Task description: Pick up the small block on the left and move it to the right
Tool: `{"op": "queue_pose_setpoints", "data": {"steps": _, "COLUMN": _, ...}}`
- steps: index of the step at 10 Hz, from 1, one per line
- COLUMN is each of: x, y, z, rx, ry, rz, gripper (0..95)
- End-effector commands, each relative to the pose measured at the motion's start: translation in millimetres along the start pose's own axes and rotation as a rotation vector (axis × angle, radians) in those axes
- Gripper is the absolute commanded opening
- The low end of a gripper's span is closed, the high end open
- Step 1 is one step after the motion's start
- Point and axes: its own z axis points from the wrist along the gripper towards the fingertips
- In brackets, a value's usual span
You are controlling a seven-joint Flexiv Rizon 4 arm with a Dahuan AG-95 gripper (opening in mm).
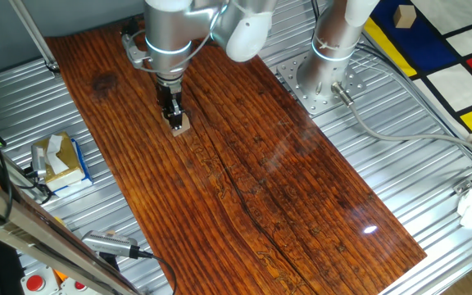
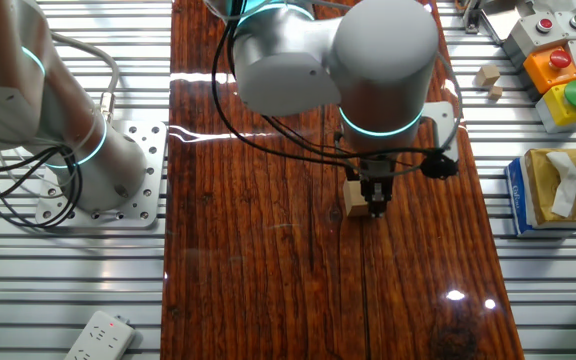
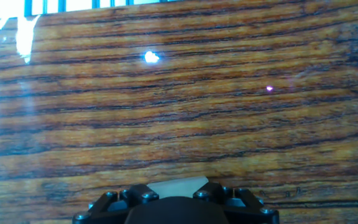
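The small block is a plain light-tan wooden cube on the dark wooden board, in its far left part. My gripper stands straight down over it, with the fingers on both sides of the cube and closed against it. In the other fixed view the block shows just left of the gripper, low at the board. In the hand view the block's pale top fills the gap between the fingertips of the gripper. I cannot tell whether the cube is lifted off the board.
A yellow-and-blue tissue box sits on the metal table left of the board, also in the other fixed view. The arm's base plate is at the back. Button boxes, spare wooden blocks and a power strip lie off the board.
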Motion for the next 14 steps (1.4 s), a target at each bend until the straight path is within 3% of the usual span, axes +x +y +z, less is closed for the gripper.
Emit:
{"op": "queue_pose_setpoints", "data": {"steps": 1, "x": -0.1, "y": -2.1, "z": -3.2, "rx": 0.005, "ry": 0.004, "rz": 0.000, "gripper": 0.0}}
{"op": "queue_pose_setpoints", "data": {"steps": 5, "x": -5.3, "y": -6.3, "z": -33.7, "rx": 0.002, "ry": 0.018, "rz": -0.011, "gripper": 0.0}}
{"op": "queue_pose_setpoints", "data": {"steps": 11, "x": -8.1, "y": -6.2, "z": -56.7, "rx": 0.000, "ry": 0.025, "rz": 0.008, "gripper": 0.0}}
{"op": "queue_pose_setpoints", "data": {"steps": 14, "x": -16.7, "y": 5.4, "z": -69.3, "rx": -0.008, "ry": 0.017, "rz": 0.046, "gripper": 0.0}}
